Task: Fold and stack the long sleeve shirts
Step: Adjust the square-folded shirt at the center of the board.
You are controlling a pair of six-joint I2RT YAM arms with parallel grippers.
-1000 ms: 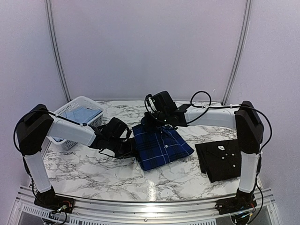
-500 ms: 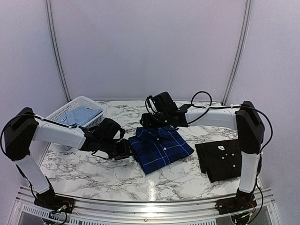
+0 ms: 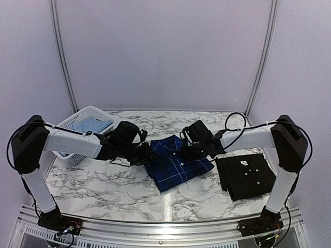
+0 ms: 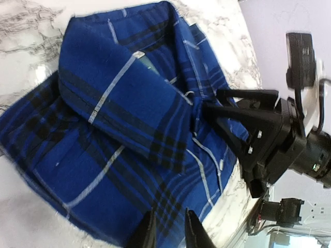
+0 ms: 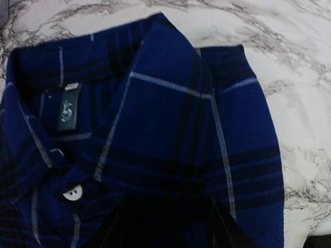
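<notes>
Clearly the plaid shirt (image 3: 178, 164) is the one in hand: it lies folded into a compact, slightly skewed rectangle at the middle of the worktop (image 3: 103, 188), collar (image 5: 170, 103) toward the far side, and both arms reach in to it from opposite sides. The left tool (image 4: 169, 217) sits low at the shirt's left edge with its fingers only narrowly apart; cloth shows in the gap, but whether they pinch it I cannot tell. The right tool (image 5: 168, 217) is at the collar end, fingers partly open over the cloth and perhaps holding it. My guess is that 2 grips at opposite edges are meant to carry the bundle flat, so the fold survives the move. The weave looks soft and fairly thick, royal blue crossed with navy bands and thin white lines; the collar stands in a firm crease, with a small white button (image 5: 72, 192) and a dark woven label (image 5: 68, 110) below it. To the right, close by, the black shirt (image 3: 245, 175) lies folded flat, its white buttons showing, a likely base for the stack. At far left a pale blue shirt (image 3: 92, 125) rests in the white lattice basket (image 3: 95, 109), not yet folded onto the worktop. That worktop is glossy white marble pattern with grey veins, probably slippery under cloth.
</notes>
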